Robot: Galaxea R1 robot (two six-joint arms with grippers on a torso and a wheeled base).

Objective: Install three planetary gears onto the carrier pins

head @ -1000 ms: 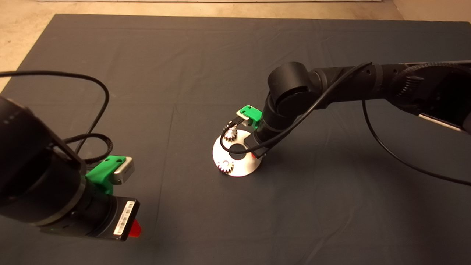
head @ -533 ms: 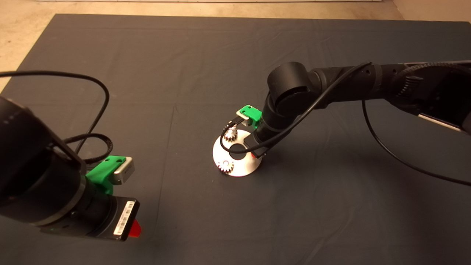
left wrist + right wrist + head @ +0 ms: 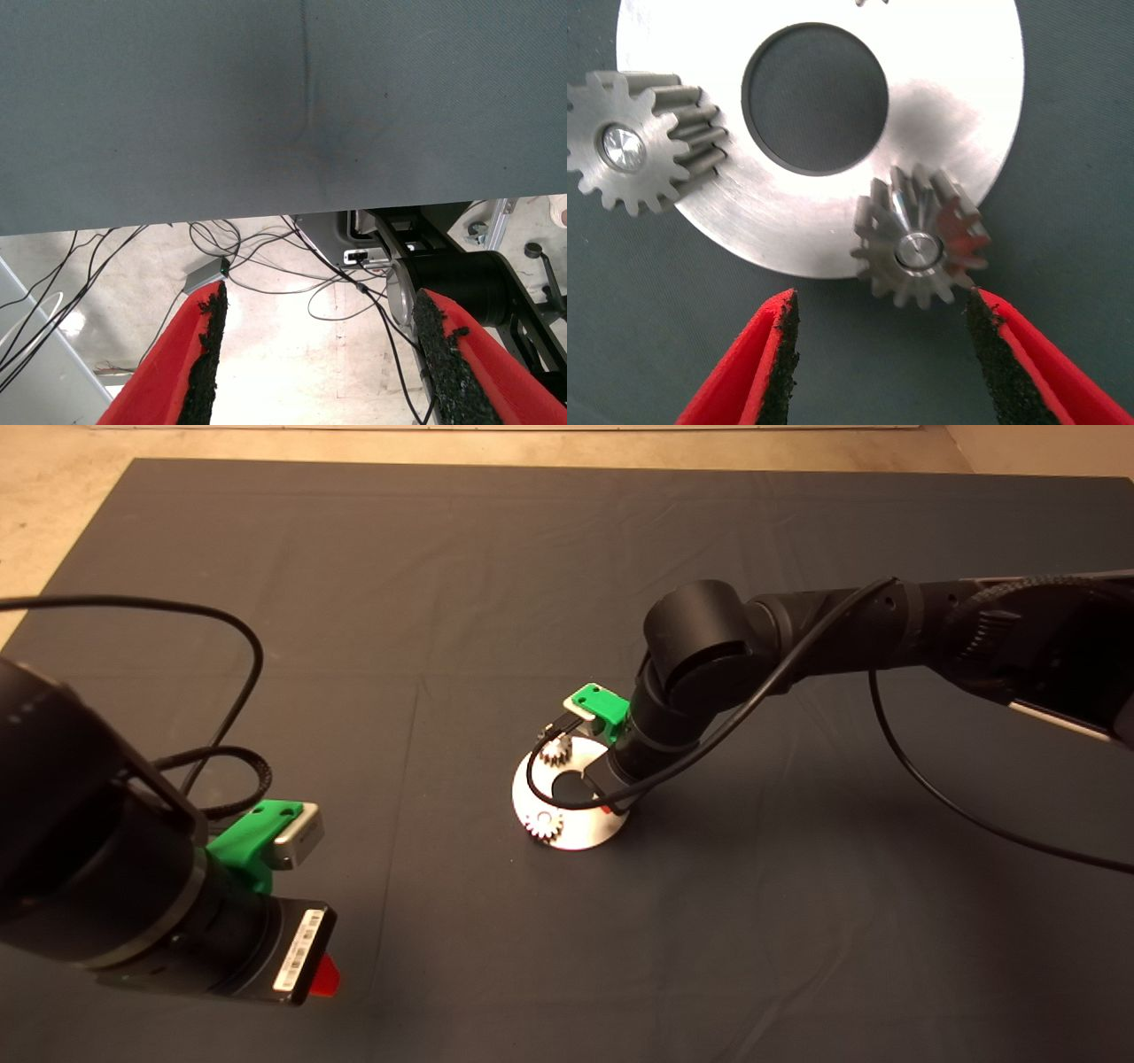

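Head overhead; wrist views close.

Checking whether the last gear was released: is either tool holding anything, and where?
Nothing is held. The right tool is open beside a seated gear; the left tool is open and empty.

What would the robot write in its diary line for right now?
right pincer: open, above plate | gears on pins: two in wrist view, third partly hidden | left pincer: open, parked
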